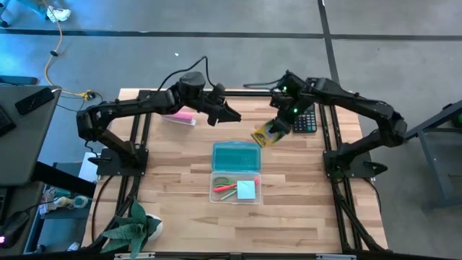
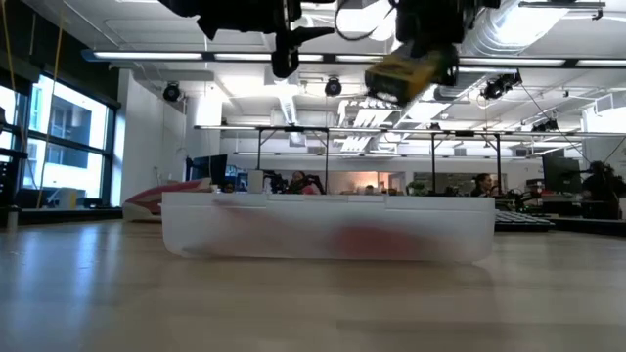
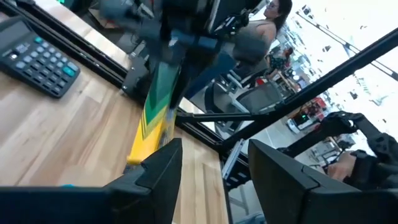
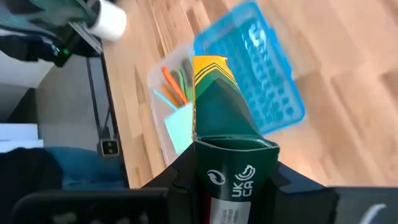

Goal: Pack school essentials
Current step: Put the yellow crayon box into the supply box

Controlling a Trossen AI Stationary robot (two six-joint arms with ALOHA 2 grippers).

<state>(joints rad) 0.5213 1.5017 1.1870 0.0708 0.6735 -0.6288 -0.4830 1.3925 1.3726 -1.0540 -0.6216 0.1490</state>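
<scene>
My right gripper [image 1: 279, 127] is shut on the small yellow-green box [image 1: 263, 135] and holds it in the air past the far right corner of the open case. The case's blue lid [image 1: 236, 155] lies flat on the table. Its clear tray [image 1: 236, 188] holds the green-handled scissors [image 1: 222, 182], an orange pencil [image 4: 172, 86], a green pencil [image 4: 185, 78] and the light-blue sticky pad [image 1: 247, 189]. My left gripper [image 1: 231, 114] hovers open, just beyond the lid, holding nothing. In the low view the box [image 2: 411, 70] hangs high above the case [image 2: 328, 227]. My right gripper pinches the yellow-green box between its two fingers [image 4: 179, 179], at the green end with the printed flap [image 4: 233, 177]. The box runs forward along the fingers, and its yellow end [image 4: 210, 65] points toward the case. It is lifted clear of the table and tilted.
The black calculator [image 1: 304, 121] lies at the table's far right, just behind my right gripper. The pink-and-white bar [image 1: 180, 118] lies at the far left, under my left arm. A green plant [image 1: 130, 230] stands at the near left corner. Bare wood lies in front of the case.
</scene>
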